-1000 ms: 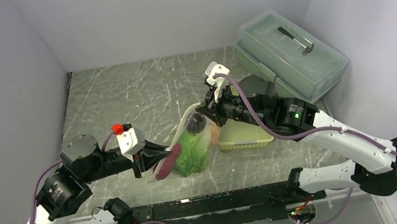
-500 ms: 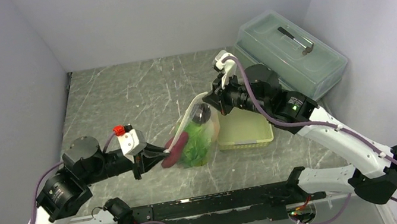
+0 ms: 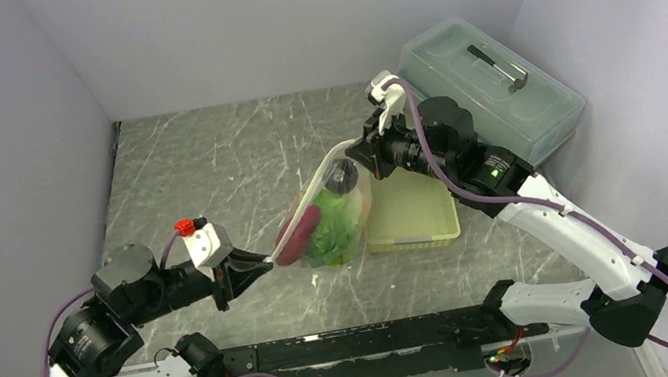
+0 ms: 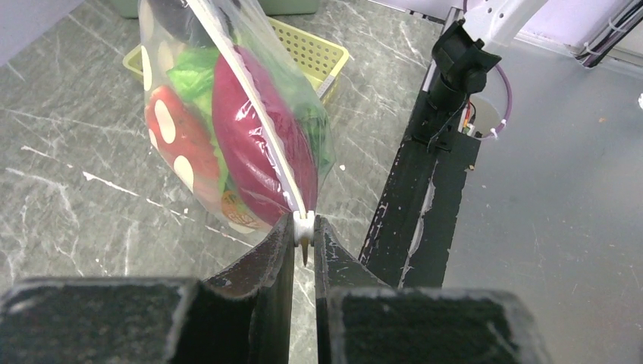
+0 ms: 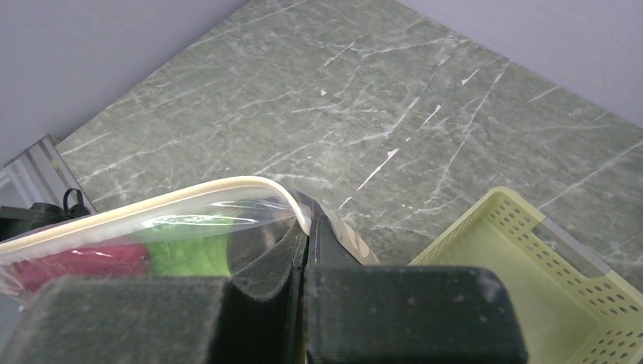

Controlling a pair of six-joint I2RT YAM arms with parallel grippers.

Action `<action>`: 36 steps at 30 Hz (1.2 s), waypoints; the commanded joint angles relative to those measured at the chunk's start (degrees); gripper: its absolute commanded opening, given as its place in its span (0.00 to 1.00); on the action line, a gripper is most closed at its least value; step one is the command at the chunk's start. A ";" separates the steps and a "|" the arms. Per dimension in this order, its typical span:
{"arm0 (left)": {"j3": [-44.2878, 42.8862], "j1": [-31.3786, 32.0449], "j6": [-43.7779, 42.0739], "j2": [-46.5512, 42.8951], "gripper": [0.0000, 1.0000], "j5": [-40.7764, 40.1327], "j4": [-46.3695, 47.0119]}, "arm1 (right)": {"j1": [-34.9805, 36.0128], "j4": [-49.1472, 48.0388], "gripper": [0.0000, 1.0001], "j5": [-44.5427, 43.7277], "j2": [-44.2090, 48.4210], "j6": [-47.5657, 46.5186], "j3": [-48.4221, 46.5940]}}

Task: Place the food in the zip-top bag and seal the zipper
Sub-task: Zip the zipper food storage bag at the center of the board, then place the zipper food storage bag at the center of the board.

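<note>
The zip-top bag (image 3: pixel 327 222) hangs stretched between both grippers, just off the table. Through its clear wall I see the food: a maroon piece (image 4: pixel 258 144), green lettuce (image 4: pixel 191 74), a red piece with pale spots (image 4: pixel 178 140) and a dark ball (image 3: pixel 340 177). The zipper (image 4: pixel 250 106) runs taut as a pale strip along the top edge. My left gripper (image 4: pixel 303 231) is shut on the small white slider at the zipper's near end. My right gripper (image 5: pixel 307 227) is shut on the bag's far corner, beside the curved zipper (image 5: pixel 152 203).
A pale green slotted basket (image 3: pixel 413 218) sits on the table just right of the bag, also in the right wrist view (image 5: pixel 531 265). A large translucent lidded box (image 3: pixel 489 91) stands at the back right. The black rail (image 4: pixel 425 174) runs along the near edge.
The right gripper has carried the bag's far corner to the far right. The left arm has drawn back a little to the left, and the bag now hangs tauter between them.
</note>
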State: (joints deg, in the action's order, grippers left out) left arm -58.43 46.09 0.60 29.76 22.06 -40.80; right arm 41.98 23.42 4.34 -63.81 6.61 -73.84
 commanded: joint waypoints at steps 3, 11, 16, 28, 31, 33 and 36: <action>0.25 0.27 3.34 -1.96 0.00 -0.50 -2.65 | -2.16 -7.29 0.00 -1.01 0.61 -0.75 -1.12; -0.10 0.27 3.66 -1.11 0.17 -2.14 -1.25 | -2.16 -8.42 0.00 4.95 1.18 -2.13 -0.39; -1.05 0.31 3.63 -0.16 0.46 -5.33 -0.76 | -2.16 -7.92 0.00 7.67 1.19 -3.27 -0.59; -1.30 0.31 3.57 0.27 0.73 -10.50 1.40 | -2.14 -7.69 0.00 11.83 1.49 -5.28 -0.07; -1.70 0.31 3.36 0.58 0.79 -11.26 1.51 | -2.16 -7.90 0.00 12.60 1.61 -5.38 0.17; -1.93 0.30 3.14 0.63 0.81 -11.73 1.42 | -2.16 -8.08 0.00 13.62 1.64 -5.45 0.27; -2.41 0.27 2.77 0.91 0.85 -11.38 1.50 | -2.16 -8.19 0.00 16.34 1.67 -5.88 0.24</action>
State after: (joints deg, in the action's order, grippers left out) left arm -58.39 46.22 3.75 29.89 11.64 -41.41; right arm 39.94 20.88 16.71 -63.83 1.83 -73.19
